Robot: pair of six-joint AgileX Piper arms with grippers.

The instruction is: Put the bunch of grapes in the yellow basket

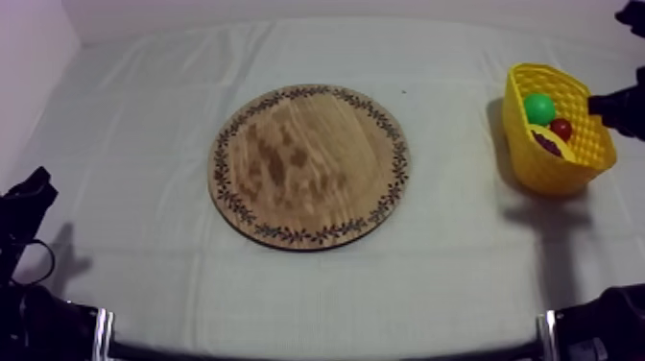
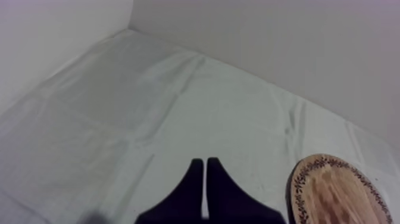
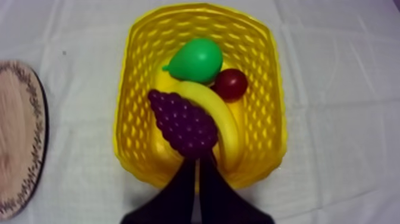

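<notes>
Grey-white cloth on the table [image 1: 144,115] lies bare around my left end effector [image 2: 205,162], which is closed on nothing, a narrow wedge low at its own side. Well away from it is the rim of the wooden board [image 1: 309,165]. The board sits mid-table with nothing on it.

Between the board and the yellow basket [image 3: 128,77] there is a wide strip of open cloth. The bunch of grapes [image 3: 181,125] is in the basket, resting against the banana [image 3: 223,122], with the pear [image 3: 196,59] and the small red fruit [image 3: 231,83] behind it. I judge the task as good as done.

My right end effector [image 3: 196,159] is drawn narrow, and its tip is well above the grapes, over the basket's near wall.

The risk is in the withdrawal. If the tip catches the bunch or the lattice wall, it could drag the grapes out or tip the light basket. The basket stands far to the right of the table, so there is little room on that side. I would go straight up first, then clear away.
</notes>
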